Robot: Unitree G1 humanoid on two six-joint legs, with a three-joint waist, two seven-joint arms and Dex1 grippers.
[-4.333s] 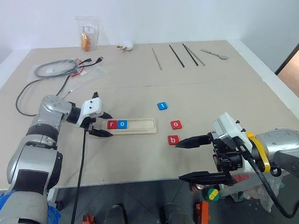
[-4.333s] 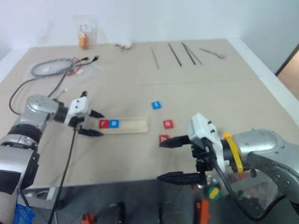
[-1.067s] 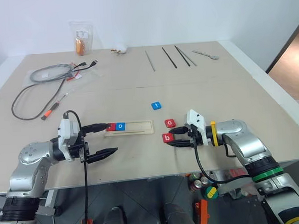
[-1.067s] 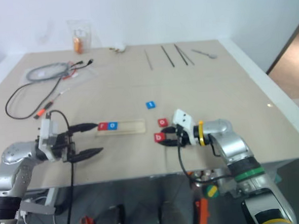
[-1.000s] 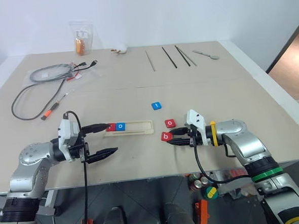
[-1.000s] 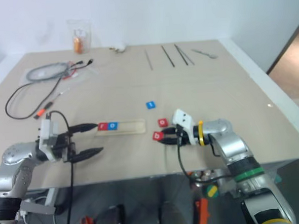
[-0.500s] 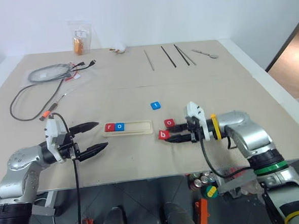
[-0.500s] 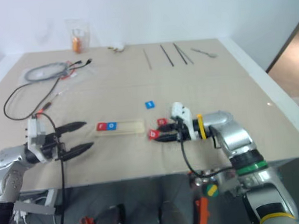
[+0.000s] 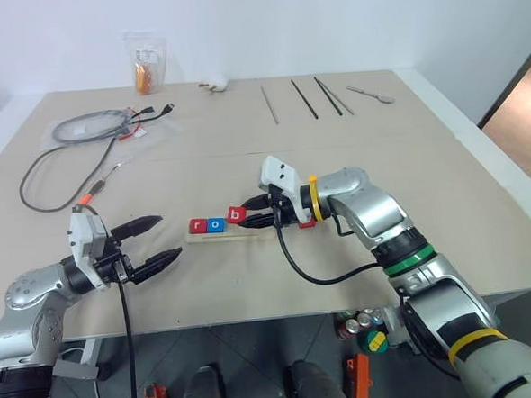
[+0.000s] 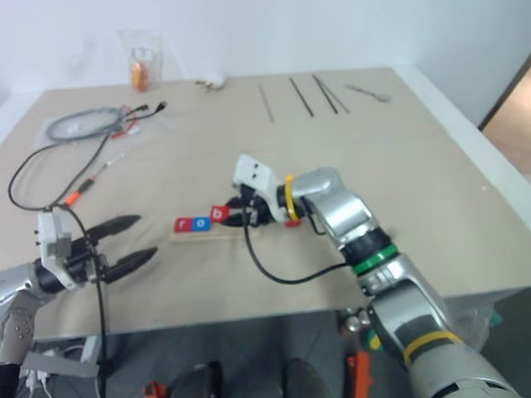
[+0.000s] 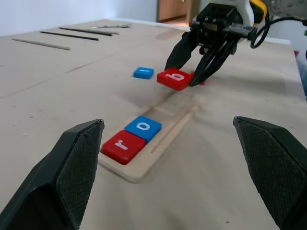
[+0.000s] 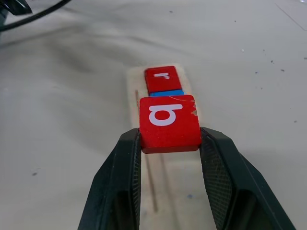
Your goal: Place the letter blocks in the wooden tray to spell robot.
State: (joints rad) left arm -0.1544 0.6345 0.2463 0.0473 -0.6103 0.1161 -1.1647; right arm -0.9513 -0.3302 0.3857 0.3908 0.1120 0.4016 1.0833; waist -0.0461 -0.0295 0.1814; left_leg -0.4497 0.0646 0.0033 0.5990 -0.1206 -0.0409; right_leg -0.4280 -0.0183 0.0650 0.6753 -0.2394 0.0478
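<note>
The wooden tray lies mid-table with a red r block and a blue o block at its left end. My right gripper is shut on a red b block and holds it just above the tray, right of the blue o. A blue t block lies on the table beyond the tray. The edge of another red block peeks out under my right wrist. My left gripper hovers open and empty left of the tray.
Grey cables and an orange-tipped lead lie at the far left. A plastic bag, thin rods and a spoon sit along the back. The table's front edge is near both arms.
My right gripper has lifted the red b block off the table and carried it left, to above the tray beside the blue o. The left gripper stays open, drifting slightly left.
</note>
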